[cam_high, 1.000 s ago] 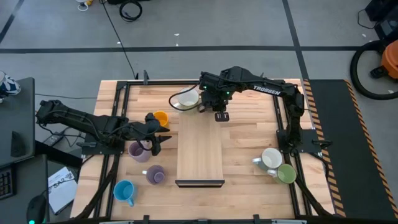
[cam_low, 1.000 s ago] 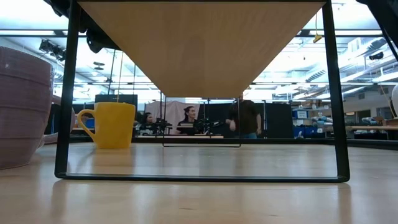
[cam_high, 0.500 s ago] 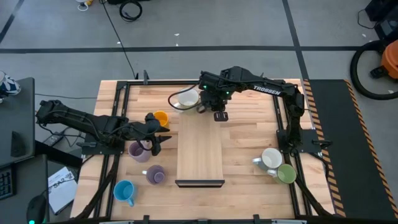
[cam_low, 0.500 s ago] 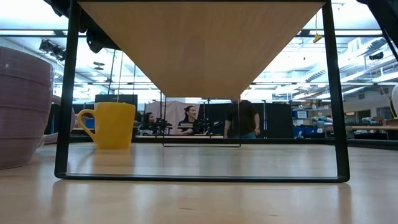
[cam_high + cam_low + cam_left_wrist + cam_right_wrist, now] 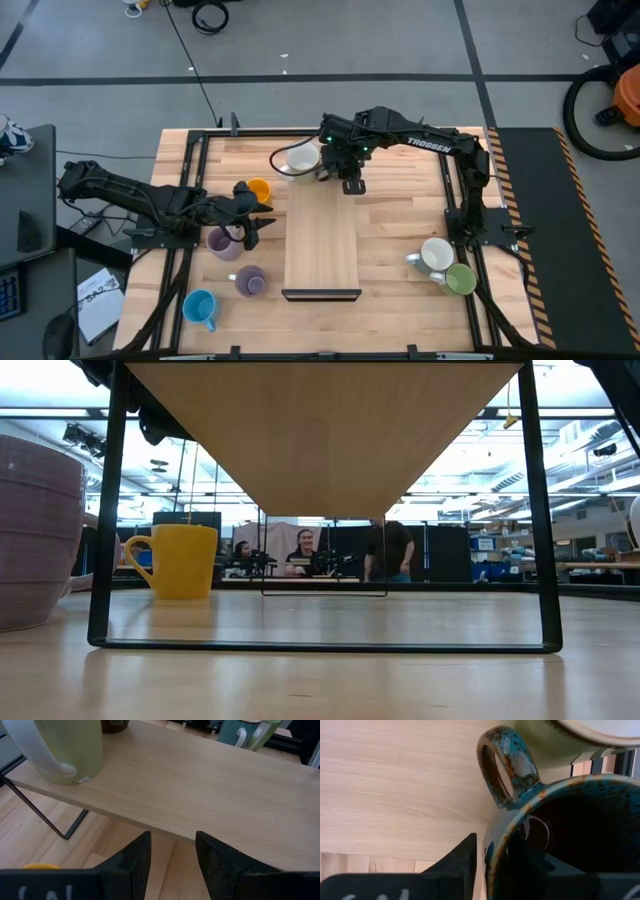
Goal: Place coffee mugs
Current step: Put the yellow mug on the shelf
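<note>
Dark mug (image 5: 560, 820): standing upright at the far end of the raised wooden shelf (image 5: 322, 240), just beside a white mug (image 5: 300, 158) that shares the same end. Being let go at this moment. Straddled at the rim by the right gripper (image 5: 495, 855), one finger outside the wall and one down inside the bowl, spread wider than a second ago. Now showing a sliver of shelf between the outer finger and the glaze, so apart and no longer pinching. Still in the same place in the high view. Probably means this placement is done, with only a clean lift out of the bowl left for this mug.

Glazed in speckled teal with rusty flecks along the lip and around the loop handle; near-black inside. Handle turned out over the shelf top. Smooth and rounded, likely to slide or tip if caught by the inner finger on the way up.

Six mugs not yet on the shelf, all down on the table (image 5: 400, 230): orange mug (image 5: 257, 190), two lavender mugs (image 5: 222, 240) and a light blue mug (image 5: 200, 307) on the left, a second white mug (image 5: 436, 253) touching a green mug (image 5: 461, 279) on the right. Waiting near the orange and lavender ones, the left gripper (image 5: 258, 224), fingers partly open and holding nothing, aimed at the shelf's long edge.
</note>
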Motion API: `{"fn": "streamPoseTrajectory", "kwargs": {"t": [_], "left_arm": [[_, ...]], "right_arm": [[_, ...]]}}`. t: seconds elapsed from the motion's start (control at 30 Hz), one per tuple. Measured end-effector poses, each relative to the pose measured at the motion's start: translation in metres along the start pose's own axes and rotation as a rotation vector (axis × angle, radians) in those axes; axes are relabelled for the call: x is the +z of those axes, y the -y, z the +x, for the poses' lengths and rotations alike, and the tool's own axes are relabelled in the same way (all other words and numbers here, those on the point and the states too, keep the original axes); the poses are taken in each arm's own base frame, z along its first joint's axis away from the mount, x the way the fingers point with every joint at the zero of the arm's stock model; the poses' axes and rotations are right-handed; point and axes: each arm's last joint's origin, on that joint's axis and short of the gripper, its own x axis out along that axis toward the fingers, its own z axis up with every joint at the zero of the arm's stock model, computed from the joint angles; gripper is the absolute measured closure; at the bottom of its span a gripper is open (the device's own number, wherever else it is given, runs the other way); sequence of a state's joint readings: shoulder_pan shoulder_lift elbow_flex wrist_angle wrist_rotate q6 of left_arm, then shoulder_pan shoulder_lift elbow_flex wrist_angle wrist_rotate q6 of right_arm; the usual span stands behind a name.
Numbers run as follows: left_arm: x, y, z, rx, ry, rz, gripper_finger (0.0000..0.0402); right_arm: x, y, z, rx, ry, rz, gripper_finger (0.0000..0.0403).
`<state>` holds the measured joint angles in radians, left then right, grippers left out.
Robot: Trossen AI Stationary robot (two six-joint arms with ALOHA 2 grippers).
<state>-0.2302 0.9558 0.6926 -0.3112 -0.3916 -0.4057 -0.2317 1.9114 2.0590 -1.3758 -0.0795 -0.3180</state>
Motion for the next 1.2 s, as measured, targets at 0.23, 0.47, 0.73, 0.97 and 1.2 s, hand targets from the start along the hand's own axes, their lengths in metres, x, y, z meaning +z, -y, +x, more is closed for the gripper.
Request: {"fn": "streamPoseTrajectory", "kwargs": {"t": [0.23, 0.47, 0.73, 0.97, 1.2], "left_arm": [[0.0, 0.0, 0.0, 0.0, 0.0, 0.0, 0.0241], [0.0, 0.0, 0.0, 0.0, 0.0, 0.0, 0.0241], [0.0, 0.0, 0.0, 0.0, 0.0, 0.0, 0.0241], [0.0, 0.0, 0.0, 0.0, 0.0, 0.0, 0.0241], [0.0, 0.0, 0.0, 0.0, 0.0, 0.0, 0.0241]], "right_arm": [[0.002, 0.001, 0.0, -0.006, 0.02, -0.002, 0.0265], [0.002, 0.001, 0.0, -0.006, 0.02, -0.002, 0.0251], [0.002, 0.001, 0.0, -0.007, 0.021, -0.001, 0.0245], [0.002, 0.001, 0.0, -0.014, 0.019, -0.001, 0.0245], [-0.002, -0.002, -0.012, -0.02, 0.037, -0.003, 0.0245]]}}
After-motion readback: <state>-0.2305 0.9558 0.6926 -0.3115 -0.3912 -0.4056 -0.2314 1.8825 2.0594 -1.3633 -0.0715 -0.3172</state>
